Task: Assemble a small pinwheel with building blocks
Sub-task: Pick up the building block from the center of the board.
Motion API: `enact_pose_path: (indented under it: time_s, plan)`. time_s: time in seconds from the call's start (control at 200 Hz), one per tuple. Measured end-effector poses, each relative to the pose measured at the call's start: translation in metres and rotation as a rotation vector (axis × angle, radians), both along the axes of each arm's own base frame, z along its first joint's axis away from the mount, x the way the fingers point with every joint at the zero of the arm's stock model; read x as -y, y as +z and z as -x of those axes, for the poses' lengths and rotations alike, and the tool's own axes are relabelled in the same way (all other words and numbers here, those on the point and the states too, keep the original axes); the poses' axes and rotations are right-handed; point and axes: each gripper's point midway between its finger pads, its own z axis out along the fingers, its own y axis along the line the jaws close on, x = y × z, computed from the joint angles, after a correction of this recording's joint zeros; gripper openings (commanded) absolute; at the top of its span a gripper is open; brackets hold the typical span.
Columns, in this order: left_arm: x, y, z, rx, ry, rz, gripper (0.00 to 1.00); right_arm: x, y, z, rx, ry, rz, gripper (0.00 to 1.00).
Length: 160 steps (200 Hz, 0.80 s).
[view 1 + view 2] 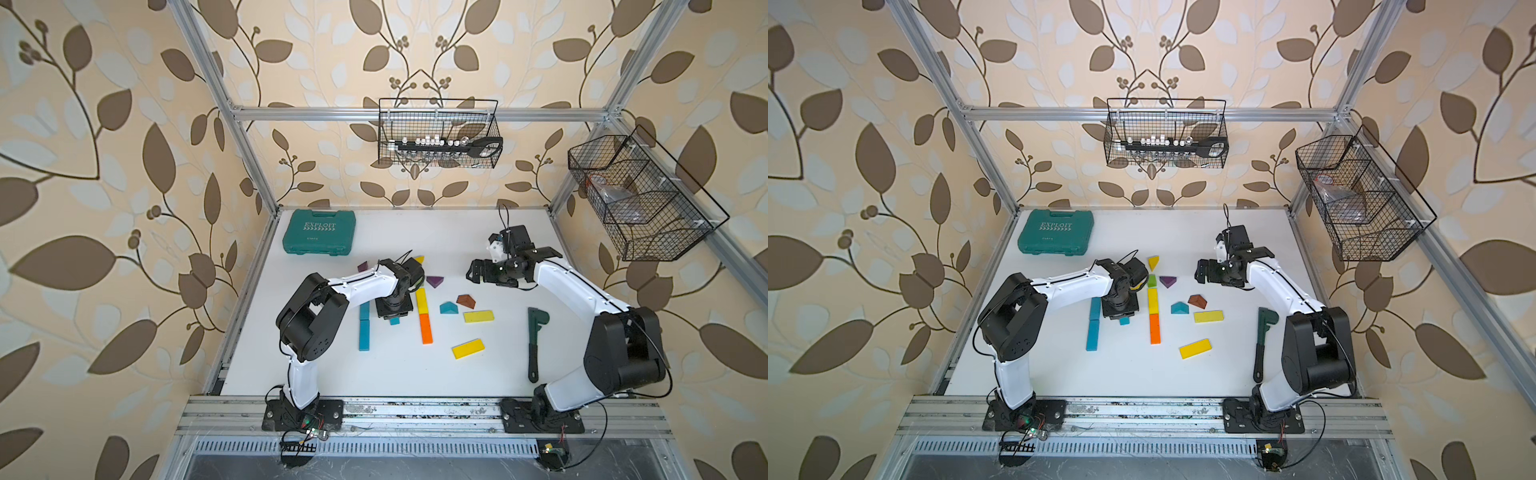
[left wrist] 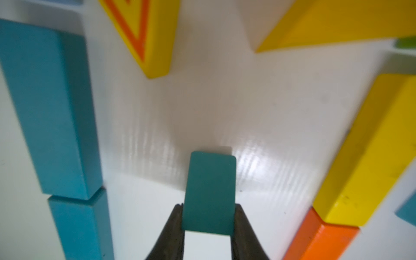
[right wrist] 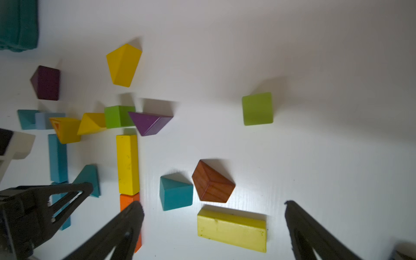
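My left gripper (image 2: 208,209) clamped on teal block (image 2: 210,180); hold near one end, may twist out, hit teal bar (image 2: 51,112) beside; right gripper (image 3: 212,203) wide, empty.

Bars (image 1: 426,328): six
Wedges (image 3: 212,182): nine
Cubes (image 3: 257,108): three
Tool case (image 1: 319,231): one
Wrench (image 1: 533,353): one
Wire baskets (image 1: 390,124): two

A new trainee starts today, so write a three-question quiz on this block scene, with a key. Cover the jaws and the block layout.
1. True or false: the left jaws are shut on a small teal block.
2. The orange bar and the yellow bar lie: A) end to end, touching; B) stacked crosswise; C) at opposite table edges.
3. Fill in: the right jaws stand ___ and hold nothing.
Key: 1 true; 2 A; 3 open.
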Motion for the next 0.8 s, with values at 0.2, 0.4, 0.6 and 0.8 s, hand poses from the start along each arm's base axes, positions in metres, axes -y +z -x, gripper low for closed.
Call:
enact_pose_path:
  time_s: [0.2, 0.4, 0.6, 0.8]
  plan:
    - [0.028, 0.072, 0.008, 0.077, -0.176, 0.408, 0.07, -0.063, 0.022, 0.045, 0.174, 0.239, -0.220, 0.98]
    - [0.013, 0.134, 0.008, 0.153, -0.225, 0.743, 0.08, -0.148, 0.057, 0.109, 0.508, 0.715, -0.220, 0.99]
    - [0.003, 0.151, 0.024, 0.128, -0.258, 0.876, 0.08, -0.172, 0.070, 0.106, 0.805, 0.948, -0.152, 0.99]
    - [0.008, 0.168, 0.038, 0.120, -0.327, 0.952, 0.10, -0.211, 0.065, 0.113, 0.892, 1.145, -0.067, 0.99]
